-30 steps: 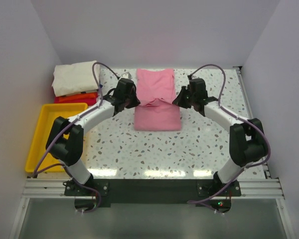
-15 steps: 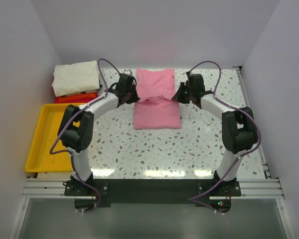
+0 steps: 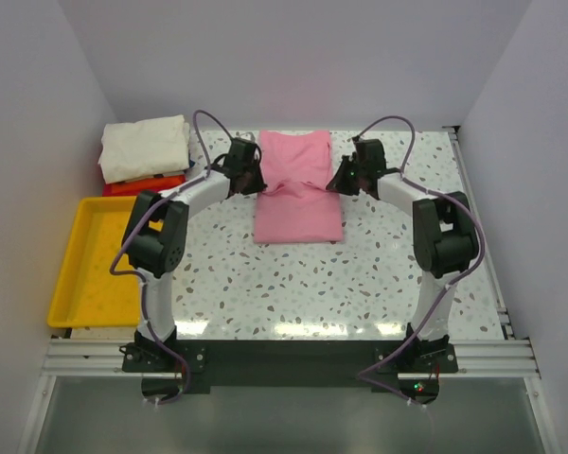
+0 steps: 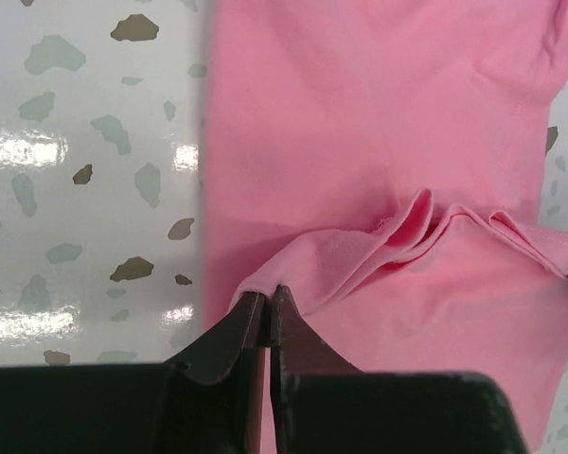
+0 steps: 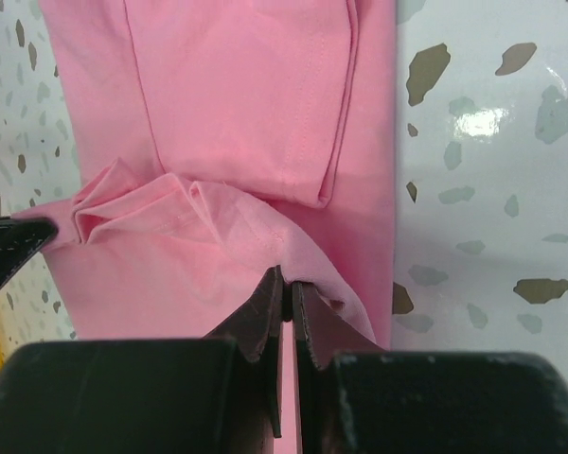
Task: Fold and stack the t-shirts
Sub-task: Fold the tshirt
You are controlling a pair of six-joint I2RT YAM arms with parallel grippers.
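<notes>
Pinching the pink t-shirt (image 3: 298, 194) at its raised mid-fold: left gripper (image 4: 268, 307) on its left edge, right gripper (image 5: 288, 284) on its right edge, fingers pressed together. Left of the shirt, cream-white t-shirt (image 3: 144, 147) atop orange t-shirt (image 3: 147, 183); yellow tray (image 3: 66, 260) nearer.

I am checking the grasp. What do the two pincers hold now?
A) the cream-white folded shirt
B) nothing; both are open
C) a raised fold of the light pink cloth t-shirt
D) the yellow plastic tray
C: the wrist views show the left pincer and the right pincer each shut on a raised fold of the light pink cloth t-shirt.
</notes>
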